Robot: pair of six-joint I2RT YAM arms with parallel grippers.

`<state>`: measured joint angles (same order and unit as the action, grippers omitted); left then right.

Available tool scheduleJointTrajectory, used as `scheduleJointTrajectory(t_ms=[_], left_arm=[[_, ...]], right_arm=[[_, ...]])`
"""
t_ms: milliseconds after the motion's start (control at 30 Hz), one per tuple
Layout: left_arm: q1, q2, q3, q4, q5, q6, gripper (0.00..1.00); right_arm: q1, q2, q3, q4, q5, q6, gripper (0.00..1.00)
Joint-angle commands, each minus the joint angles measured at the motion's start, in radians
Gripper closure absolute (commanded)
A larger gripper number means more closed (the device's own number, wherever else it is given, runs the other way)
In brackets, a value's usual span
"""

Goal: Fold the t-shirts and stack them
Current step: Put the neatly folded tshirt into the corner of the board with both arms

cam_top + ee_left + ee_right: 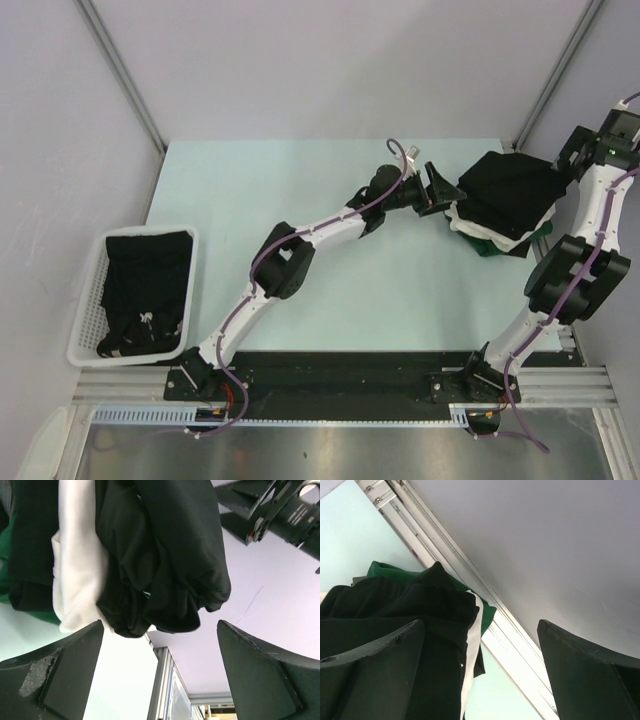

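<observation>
From above, one stack [505,195] of folded shirts lay at the far right of the table [300,230], black on top, with white and green layers showing at its near edge. One white basket [85,300] sat off the table's left edge with black cloth [145,290] heaped inside; how many pieces it held could not be told. Two arms reached toward the stack. The left gripper [437,187] was just beside the stack's left edge, and the right gripper [566,160] was just beside its right edge, close to the corner post. The middle and left of the table lay bare.

In the left wrist view, the left gripper [160,625] had its two fingers [70,665] spread wide with nothing between them. The stack [170,555] filled the space ahead in bands of black, white, black and green. The right gripper [265,515] showed beyond it against the wall [270,620].

In the right wrist view, the right gripper [479,625] was also spread wide and empty. The stack [395,615] was on the left, its green layer [385,570] reaching out near the table's rail [510,635]. The wall [545,545] stood just beyond.
</observation>
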<state>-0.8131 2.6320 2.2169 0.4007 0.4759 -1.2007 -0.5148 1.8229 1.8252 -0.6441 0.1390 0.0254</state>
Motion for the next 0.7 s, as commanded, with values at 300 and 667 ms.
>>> scheduleJointTrajectory(t_ms=[300,667], left_arm=[[0.006,-0.176,-0.157,0.09,0.049,0.039,0.0],[0.084,-0.42,-0.399,-0.127,-0.043,0.249,0.0]], right_arm=[[0.055,-0.139,0.101,0.035,0.076,-0.022,0.0],[0.177,-0.263,0.118,0.046,-0.168,0.039,0.0]])
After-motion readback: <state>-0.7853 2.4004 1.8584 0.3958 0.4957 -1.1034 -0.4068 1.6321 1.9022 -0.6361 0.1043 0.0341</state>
